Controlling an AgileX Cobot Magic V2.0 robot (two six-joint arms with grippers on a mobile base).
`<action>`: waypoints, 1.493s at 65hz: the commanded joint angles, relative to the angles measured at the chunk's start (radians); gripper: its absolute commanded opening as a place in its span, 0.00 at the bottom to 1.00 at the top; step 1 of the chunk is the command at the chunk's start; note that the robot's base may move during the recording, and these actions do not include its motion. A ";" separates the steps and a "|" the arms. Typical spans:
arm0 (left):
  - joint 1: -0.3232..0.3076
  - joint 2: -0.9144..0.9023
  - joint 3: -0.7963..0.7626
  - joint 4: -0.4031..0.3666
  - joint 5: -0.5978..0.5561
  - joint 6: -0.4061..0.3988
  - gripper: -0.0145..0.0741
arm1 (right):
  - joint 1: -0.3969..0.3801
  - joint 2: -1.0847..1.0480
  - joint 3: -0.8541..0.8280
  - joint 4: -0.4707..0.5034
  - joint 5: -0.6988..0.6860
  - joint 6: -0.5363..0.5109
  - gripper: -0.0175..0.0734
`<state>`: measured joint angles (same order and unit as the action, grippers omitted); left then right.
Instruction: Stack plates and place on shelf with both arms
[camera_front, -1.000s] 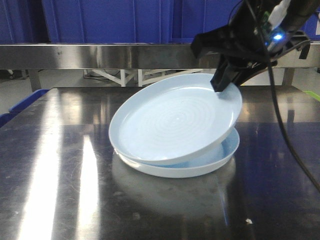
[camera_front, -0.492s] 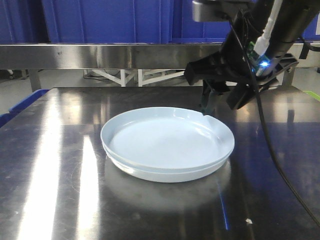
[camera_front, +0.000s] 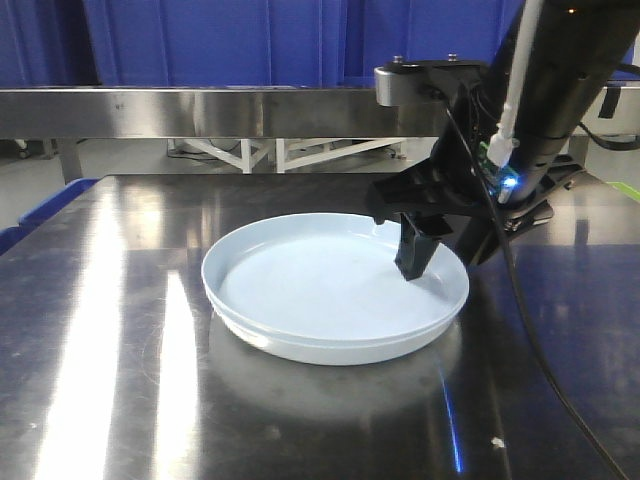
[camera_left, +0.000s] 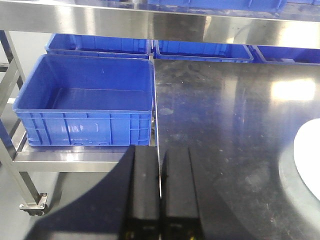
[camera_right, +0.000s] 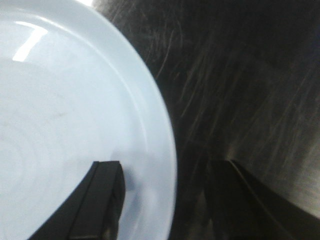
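here you go: the stacked plates (camera_front: 330, 290) sit nested flat on the steel table (camera_front: 110, 300), one rim just showing under the other, roughly mid-table. your right gripper (camera_front: 445, 258) is down at the rim on their right side, and its jaws stand spread, not closed on anything. look at the right wrist view: the inner finger (camera_right: 106, 200) hangs over the plate's floor, the outer finger (camera_right: 245, 200) is over bare steel, and the raised rim runs between them with a gap on either side. so the rim is straddled, not pinched. whether the inner tip touches the glaze, i cannot tell.

your left gripper (camera_left: 160, 200) is another story: fingers pressed together on nothing, parked over the table's left edge above the blue crate (camera_left: 85, 100). from there the plates lie off to its right, only a pale sliver at the frame's right edge, well apart from it.

that is the relation to mind. the stack is round, so there is no long axis to line up. what counts is that the right arm is at the rim and the left is far from the opposite side. i judge the stacking done and the two-handed lift to the steel shelf (camera_front: 200, 112) not yet begun. a one-sided pinch on glossy plates would likely tip or slip them, so the left side needs a hold too.
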<state>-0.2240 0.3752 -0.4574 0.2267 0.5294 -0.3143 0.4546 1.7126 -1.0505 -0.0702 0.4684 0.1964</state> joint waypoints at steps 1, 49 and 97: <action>0.002 0.004 -0.029 0.010 -0.083 -0.007 0.26 | 0.002 -0.019 -0.028 -0.007 -0.037 -0.006 0.71; 0.002 0.004 -0.029 0.010 -0.083 -0.007 0.26 | -0.032 -0.276 -0.095 -0.045 -0.117 -0.006 0.22; 0.023 0.004 -0.029 0.010 -0.083 -0.007 0.26 | -0.222 -0.979 0.180 -0.045 0.005 -0.006 0.22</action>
<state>-0.2029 0.3752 -0.4574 0.2290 0.5294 -0.3143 0.2404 0.8034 -0.8779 -0.1063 0.5357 0.1946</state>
